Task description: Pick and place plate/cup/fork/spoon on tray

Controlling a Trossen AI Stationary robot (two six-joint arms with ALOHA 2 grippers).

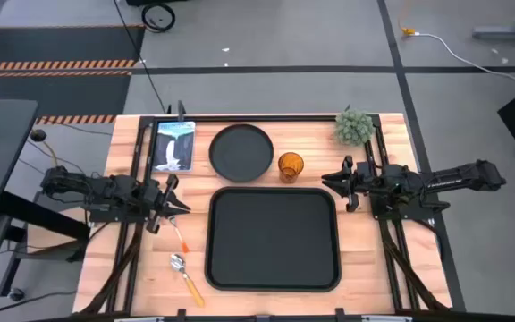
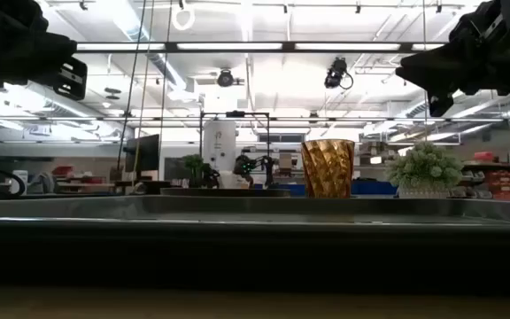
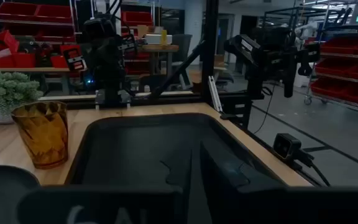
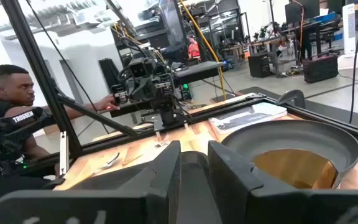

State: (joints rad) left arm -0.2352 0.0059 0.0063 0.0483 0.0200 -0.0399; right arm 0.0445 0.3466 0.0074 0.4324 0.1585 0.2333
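High view: the black tray (image 1: 274,239) lies empty at the table's middle. With the tray as the dial's hub, the round plate (image 1: 241,151) sits at 11 o'clock just beyond the rim, the amber cup (image 1: 291,166) at 12 o'clock close beside the plate, the fork (image 1: 181,234) at 9 o'clock, and the spoon (image 1: 184,275) at 8 o'clock. The left gripper (image 1: 173,205) hovers high above the fork's tine end, its 2 fingers drawn nearly together with nothing between them. The right gripper (image 1: 340,182) waits at 2 o'clock, near the cup; its fingers stand a narrow gap apart in the right wrist view and grasp nothing.
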